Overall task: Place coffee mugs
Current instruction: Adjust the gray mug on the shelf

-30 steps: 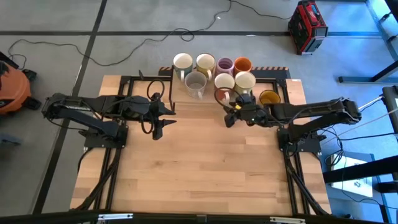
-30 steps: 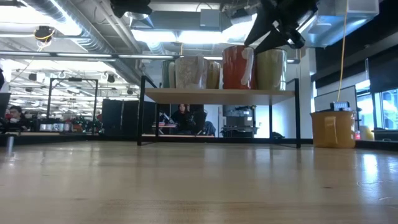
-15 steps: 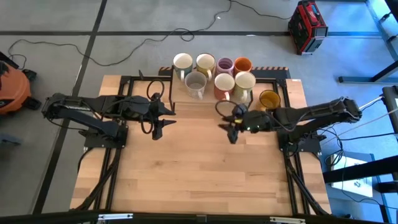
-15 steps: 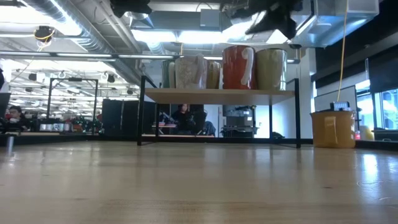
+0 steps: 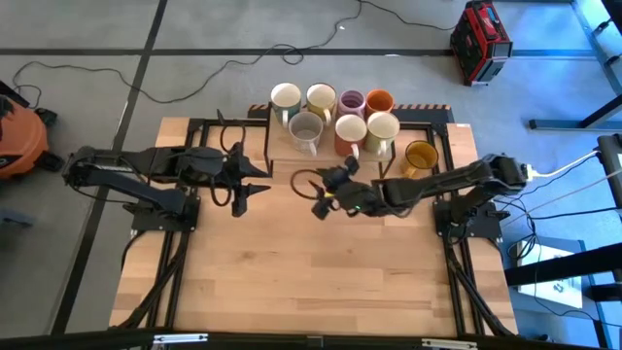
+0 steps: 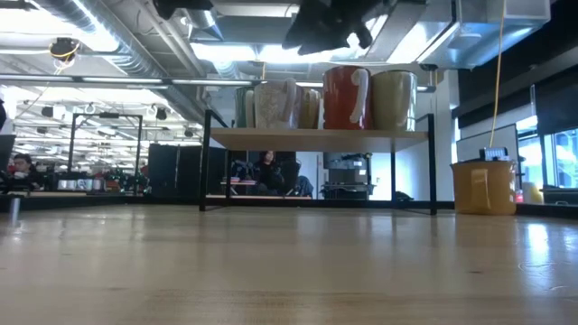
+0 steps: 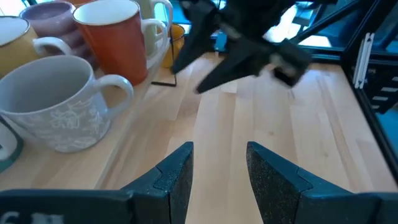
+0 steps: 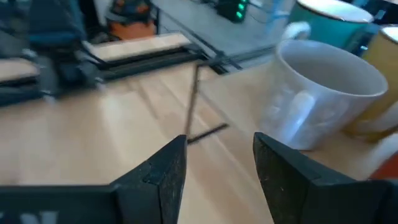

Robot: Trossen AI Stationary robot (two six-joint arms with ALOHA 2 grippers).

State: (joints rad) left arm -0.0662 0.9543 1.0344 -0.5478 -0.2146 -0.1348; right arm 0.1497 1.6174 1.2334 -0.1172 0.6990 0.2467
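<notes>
Seven coffee mugs are seen grouped on the raised shelf at the far edge of the bench, with a mustard mug set apart beside the right arm. The right hand is held empty with fingers apart over mid-bench near the grey mug; the left hand is likewise open and empty. A reach for the next mug is judged to be in hand, calling for alignment on a rim or handle.
</notes>
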